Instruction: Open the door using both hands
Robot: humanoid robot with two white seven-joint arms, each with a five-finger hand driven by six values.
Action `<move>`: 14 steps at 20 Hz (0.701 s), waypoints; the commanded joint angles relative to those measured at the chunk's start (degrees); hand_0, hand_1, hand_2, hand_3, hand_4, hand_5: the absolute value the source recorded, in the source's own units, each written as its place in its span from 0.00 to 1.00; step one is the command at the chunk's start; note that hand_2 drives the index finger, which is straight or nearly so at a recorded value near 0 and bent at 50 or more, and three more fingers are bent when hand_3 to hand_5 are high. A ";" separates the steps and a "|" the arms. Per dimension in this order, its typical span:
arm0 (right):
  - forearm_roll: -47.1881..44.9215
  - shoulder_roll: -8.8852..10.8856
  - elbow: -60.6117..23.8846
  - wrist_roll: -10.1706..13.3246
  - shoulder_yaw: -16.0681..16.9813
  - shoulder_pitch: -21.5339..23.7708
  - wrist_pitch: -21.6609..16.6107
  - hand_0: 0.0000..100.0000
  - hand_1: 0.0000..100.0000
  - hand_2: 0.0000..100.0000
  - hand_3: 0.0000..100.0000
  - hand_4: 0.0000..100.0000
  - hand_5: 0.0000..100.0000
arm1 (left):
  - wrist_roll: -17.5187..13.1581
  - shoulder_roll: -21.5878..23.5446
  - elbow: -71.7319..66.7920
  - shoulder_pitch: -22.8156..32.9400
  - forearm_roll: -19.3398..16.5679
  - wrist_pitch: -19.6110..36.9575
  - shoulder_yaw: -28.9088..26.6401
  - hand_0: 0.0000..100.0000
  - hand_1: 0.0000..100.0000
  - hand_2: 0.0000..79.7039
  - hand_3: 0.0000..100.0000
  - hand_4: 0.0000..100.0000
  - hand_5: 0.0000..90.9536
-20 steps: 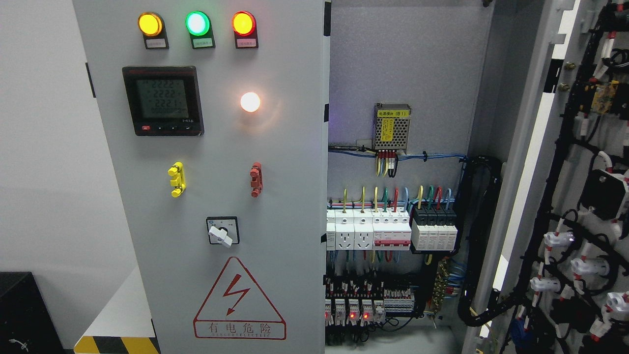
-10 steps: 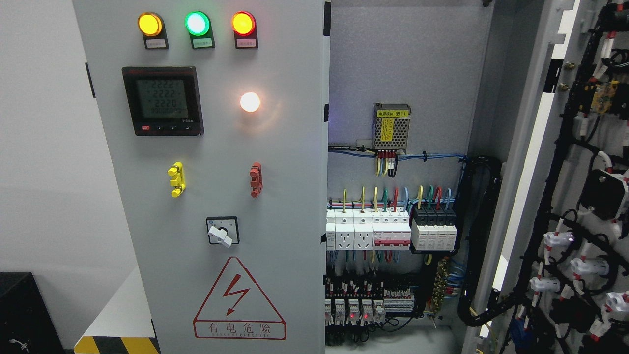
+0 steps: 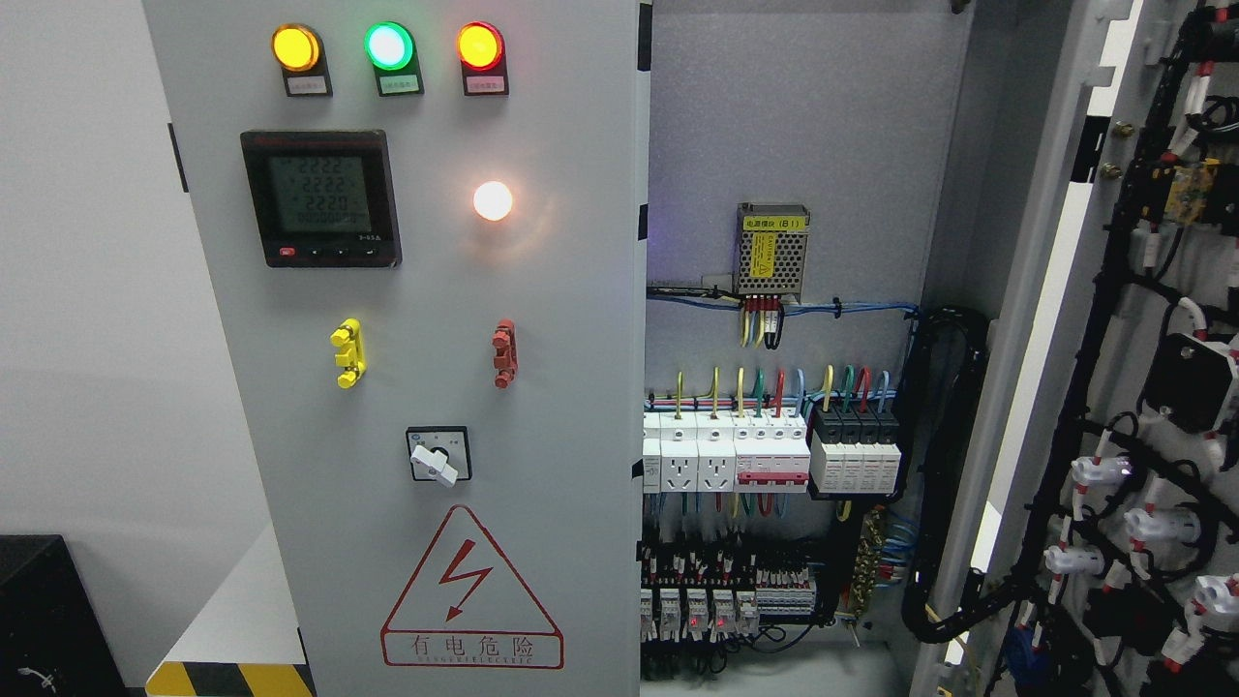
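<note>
Neither robot hand shows anywhere in the head view, so whether the fingers are spread or curled cannot be told. The grey metal cabinet has two doors: the closed left door (image 3: 426,387) fills the left half of the picture, and the right door (image 3: 1113,387) stands swung wide open at the far right, its inner face lined with black cable bundles (image 3: 1094,319). On the closed door sit three round indicator lamps in a row at the top: yellow (image 3: 295,47), green (image 3: 388,45) and red-orange (image 3: 480,45). Below them is one black square digital meter (image 3: 320,198) with a lit display, and to its right one glowing white lamp (image 3: 493,200). Lower down there are two small handles, one yellow (image 3: 347,353) and one red (image 3: 503,353), then one rotary selector switch (image 3: 438,455) and one red triangular warning sign (image 3: 471,590). Inside the open compartment, one perforated metal power supply (image 3: 771,250) hangs on the back panel, above a row of white breakers (image 3: 724,450) and a block of black breakers (image 3: 856,447), with coloured wires rising from them.
</note>
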State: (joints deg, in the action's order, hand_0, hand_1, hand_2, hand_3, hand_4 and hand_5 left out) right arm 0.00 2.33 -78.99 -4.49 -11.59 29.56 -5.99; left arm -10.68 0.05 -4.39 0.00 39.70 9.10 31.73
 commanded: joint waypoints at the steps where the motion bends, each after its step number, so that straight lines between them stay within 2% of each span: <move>1: -1.23 5.66 -23.91 0.10 -5.81 0.58 0.02 0.00 0.00 0.00 0.00 0.00 0.00 | 0.05 0.04 -0.09 -0.97 -0.15 -0.04 -0.18 0.00 0.00 0.00 0.00 0.00 0.00; 9: -1.32 6.02 -33.14 0.10 -5.02 -2.40 0.10 0.00 0.00 0.00 0.00 0.00 0.00 | 0.14 0.04 0.09 -0.97 -0.94 -0.04 -0.09 0.00 0.00 0.00 0.00 0.00 0.00; 14: -1.49 5.14 -39.75 0.19 -4.85 -4.07 -0.07 0.00 0.00 0.00 0.00 0.00 0.00 | 0.14 0.04 0.00 -0.97 -1.47 -0.04 -0.18 0.00 0.00 0.00 0.00 0.00 0.00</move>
State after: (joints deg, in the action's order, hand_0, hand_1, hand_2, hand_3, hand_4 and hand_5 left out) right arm 0.00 6.47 -102.70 -4.43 -15.28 27.38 -5.86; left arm -10.56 0.01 -4.38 0.00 38.73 9.10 31.64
